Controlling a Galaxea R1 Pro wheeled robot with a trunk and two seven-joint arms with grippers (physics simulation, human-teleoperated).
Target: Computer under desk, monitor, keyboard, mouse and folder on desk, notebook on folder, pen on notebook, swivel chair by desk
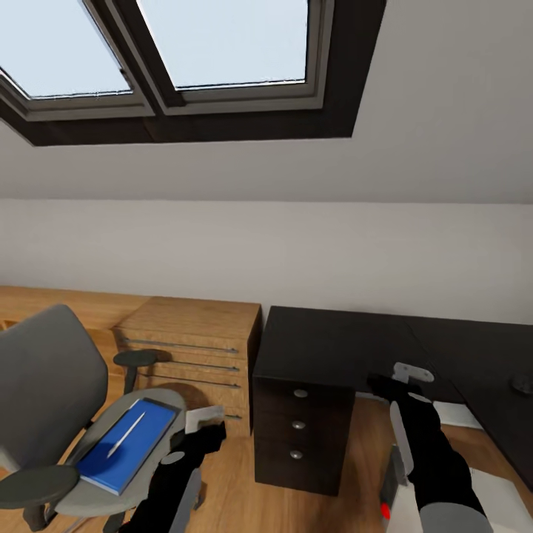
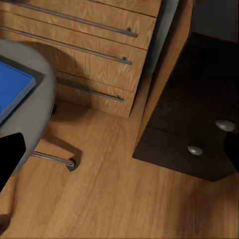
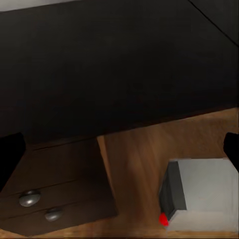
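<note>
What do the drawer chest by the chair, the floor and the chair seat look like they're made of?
The drawer chest looks like light matte wood or veneer: visible grain, with slim metal-looking bar handles. The floor seems to be warmer wood planks with a slight sheen. The chair seat looks like grey padded fabric or plastic; the render leaves that open.

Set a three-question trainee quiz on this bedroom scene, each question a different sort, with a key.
1. True or false: the folder lies on the chair seat.
2. What lies on the folder? A) keyboard B) pen C) mouse
3. Fill in: the computer stands on the ____.

Key: 1 true; 2 B; 3 floor, beside the black drawer cabinet.
</note>
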